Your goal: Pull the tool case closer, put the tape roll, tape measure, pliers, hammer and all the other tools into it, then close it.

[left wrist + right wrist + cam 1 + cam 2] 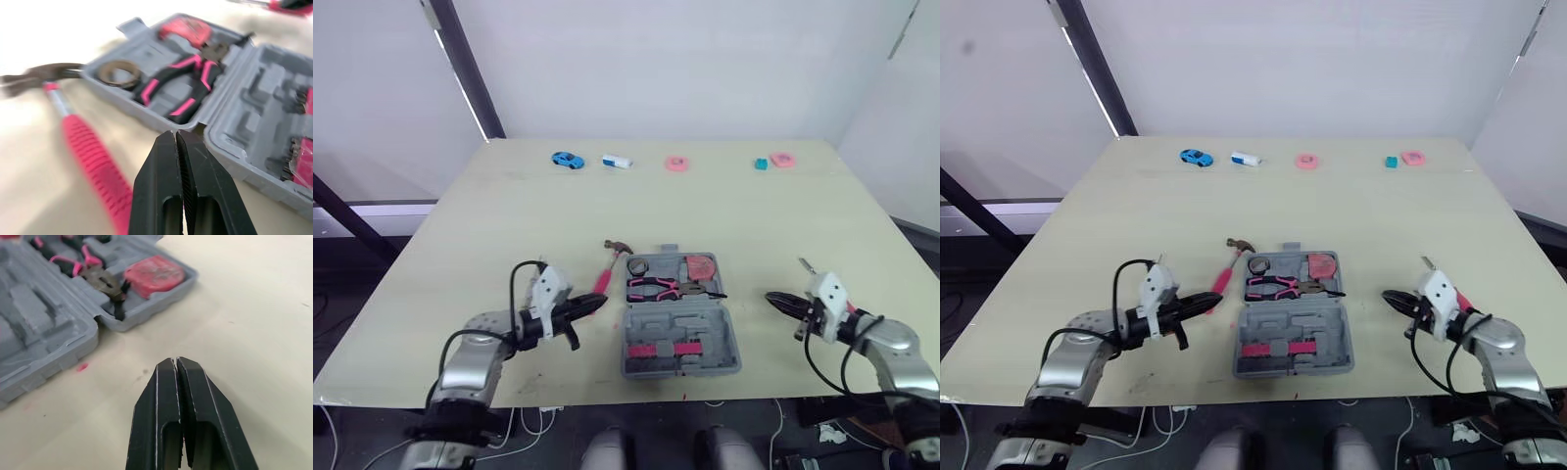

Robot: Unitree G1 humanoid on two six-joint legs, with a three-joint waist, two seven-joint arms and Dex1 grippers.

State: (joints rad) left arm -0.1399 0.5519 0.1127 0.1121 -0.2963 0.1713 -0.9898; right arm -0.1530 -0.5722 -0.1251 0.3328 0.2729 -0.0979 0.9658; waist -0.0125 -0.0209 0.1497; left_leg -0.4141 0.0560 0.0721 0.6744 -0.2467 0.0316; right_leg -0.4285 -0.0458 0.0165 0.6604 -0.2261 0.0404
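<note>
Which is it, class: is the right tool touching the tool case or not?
Apart. The right wrist view shows bare table between the right tool and the tool case.

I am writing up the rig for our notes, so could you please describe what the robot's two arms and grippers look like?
The left arm and right arm have rounded silver-grey shells. Each wrist carries a white boxy block, with black cables looping beside it. The left gripper and right gripper each have two black tapering fingers with finely ridged inner faces.
</note>
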